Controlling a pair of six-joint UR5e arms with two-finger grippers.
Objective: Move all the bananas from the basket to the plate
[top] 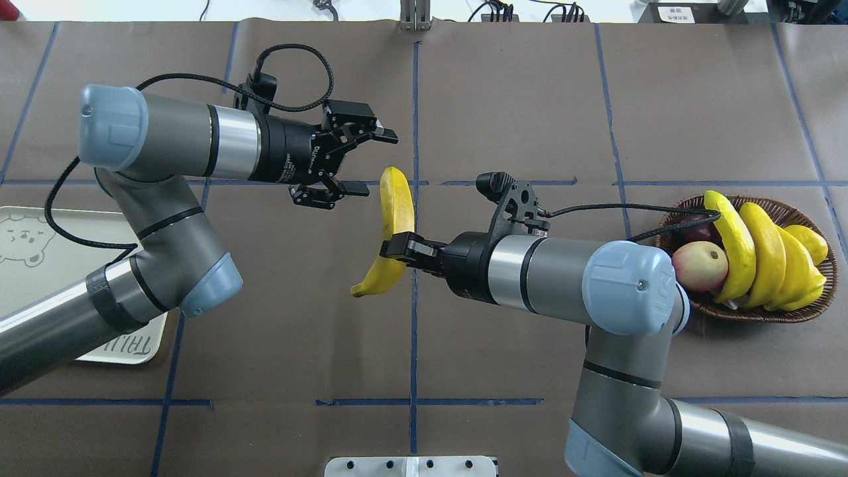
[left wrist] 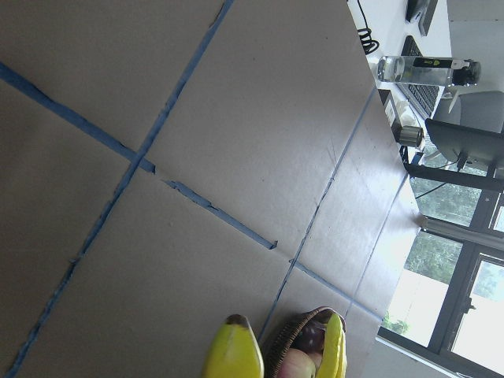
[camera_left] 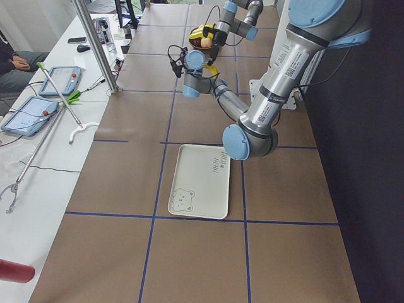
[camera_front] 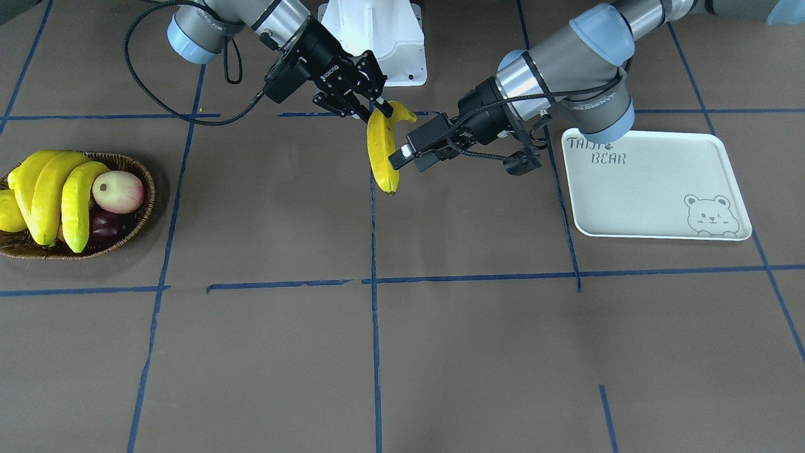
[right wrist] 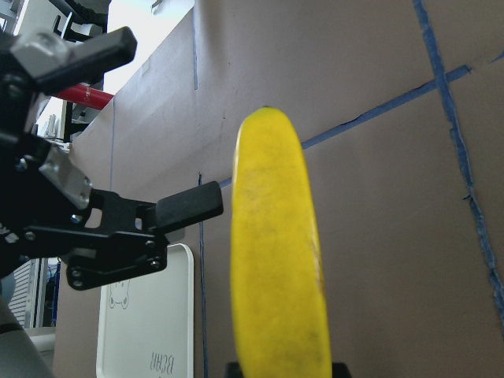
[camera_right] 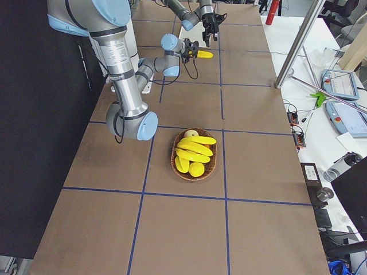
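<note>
1. Handover height over mid-table: the right gripper (top: pixel 397 244) is clamped mid-length on a long, curved yellow banana (top: pixel 396 205), its long axis running away from the robot.
2. The left gripper (top: pixel 376 165), fingers spread, moves in just beside the far tip without touching it.
3. The right wrist view confirms that gap. The overhead view adds four bananas (top: pixel 762 245) in the brown wicker basket (top: pixel 762 317), and the white rectangular plate (top: pixel 40 275) far left.

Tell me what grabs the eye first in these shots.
A banana hangs in mid-air at the scene's centre, clamped in the right tool, with the left tool open beside its far end. Four more bananas lie heaped in the basket on the robot's right, while the plate on its left holds none.
</note>
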